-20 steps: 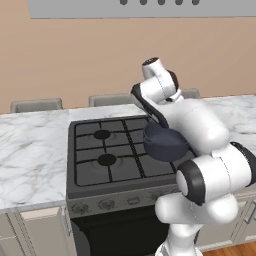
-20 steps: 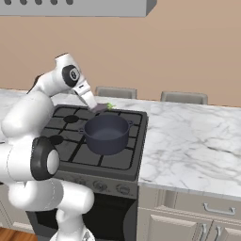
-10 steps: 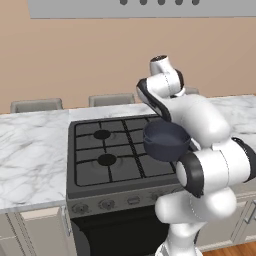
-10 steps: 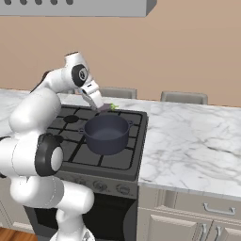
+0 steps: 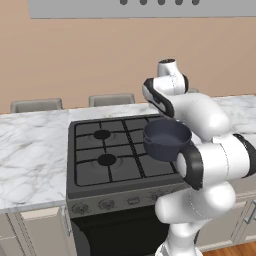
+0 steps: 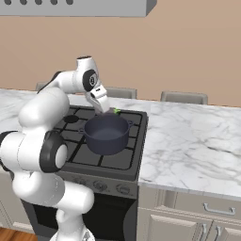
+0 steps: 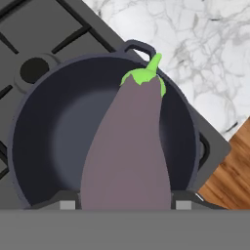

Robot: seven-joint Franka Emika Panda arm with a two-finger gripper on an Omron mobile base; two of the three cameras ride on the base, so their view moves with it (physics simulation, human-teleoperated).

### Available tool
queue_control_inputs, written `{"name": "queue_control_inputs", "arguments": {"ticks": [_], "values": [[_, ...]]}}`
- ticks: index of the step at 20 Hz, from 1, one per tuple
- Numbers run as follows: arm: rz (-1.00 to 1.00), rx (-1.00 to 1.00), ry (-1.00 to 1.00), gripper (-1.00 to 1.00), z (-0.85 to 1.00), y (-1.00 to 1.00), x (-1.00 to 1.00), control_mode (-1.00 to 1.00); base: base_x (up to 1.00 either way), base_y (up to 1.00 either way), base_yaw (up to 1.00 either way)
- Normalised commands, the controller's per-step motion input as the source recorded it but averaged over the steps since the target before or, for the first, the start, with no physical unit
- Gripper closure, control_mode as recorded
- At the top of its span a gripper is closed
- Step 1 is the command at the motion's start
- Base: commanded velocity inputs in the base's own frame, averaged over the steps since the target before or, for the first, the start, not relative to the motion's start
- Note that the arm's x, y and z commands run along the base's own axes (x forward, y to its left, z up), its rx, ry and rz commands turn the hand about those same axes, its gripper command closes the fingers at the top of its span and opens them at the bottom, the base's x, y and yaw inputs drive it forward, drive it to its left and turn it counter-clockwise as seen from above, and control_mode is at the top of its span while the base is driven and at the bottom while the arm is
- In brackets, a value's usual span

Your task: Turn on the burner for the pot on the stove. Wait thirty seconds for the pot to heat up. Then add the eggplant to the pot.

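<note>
above the one pot point(image 6: 107, 134) on the stove's point(image 5: 95, 172) right front grate, the hand point(image 6: 104, 106) hangs tilted downward, clamped on the single eggplant point(image 7: 129, 151), green stem cap pointing away. marble surface point(image 6: 197, 141) lies open to the right; two bare burners sit left of the pot.

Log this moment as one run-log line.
phase: add eggplant | gripper: shut on eggplant, above pot | pot: on stove, front right grate, nothing inside | eggplant: stem pointing away from hand, not yet released
</note>
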Motion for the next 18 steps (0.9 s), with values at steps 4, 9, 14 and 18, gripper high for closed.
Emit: {"name": "queue_control_inputs", "arguments": {"ticks": [4,9,14,18], "values": [[0.00,0.00,0.03,1.00,-0.26,0.00,0.10,-1.00,0.00,0.00,0.00],[0.00,0.00,0.00,1.00,-0.23,0.00,0.06,-1.00,0.00,0.00,0.00],[0.00,0.07,0.01,1.00,-0.25,0.00,0.08,-1.00,0.00,0.00,0.00],[0.00,0.07,0.00,1.00,-0.26,-0.01,0.00,-1.00,0.00,0.00,0.00]]}}
